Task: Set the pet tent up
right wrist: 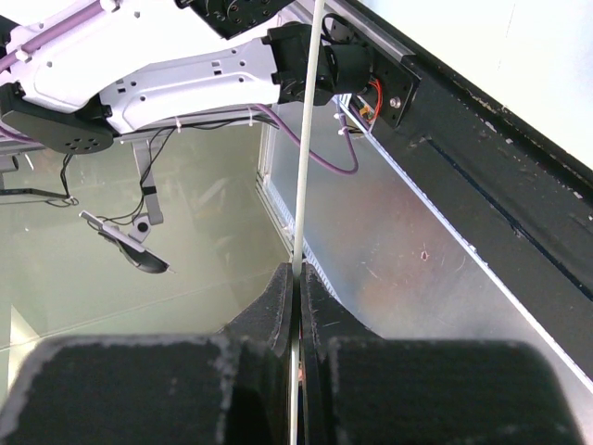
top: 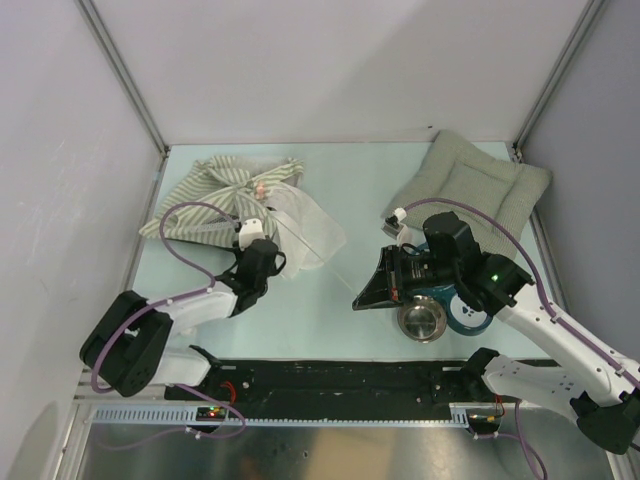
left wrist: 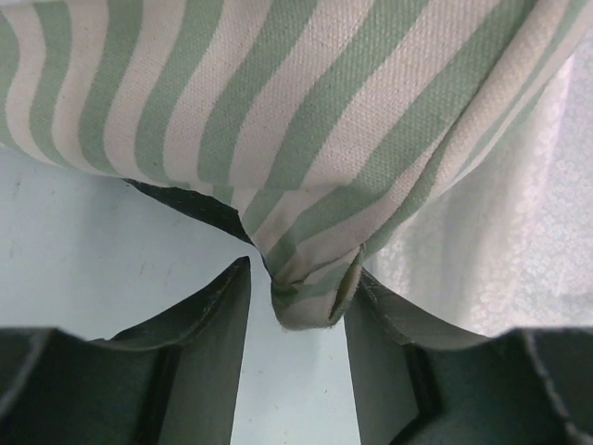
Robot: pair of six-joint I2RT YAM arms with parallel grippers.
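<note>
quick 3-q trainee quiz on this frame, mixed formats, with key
1. Fill in: a corner of the striped tent sits between the ___ jaws.
2. True or false: the right jaws stand open, holding nothing.
3. What lies in the table's far right corner? A) cushion B) tent C) bowl

Key: 1 left. 2 false: they are shut on a thin white rod. 3 A.
</note>
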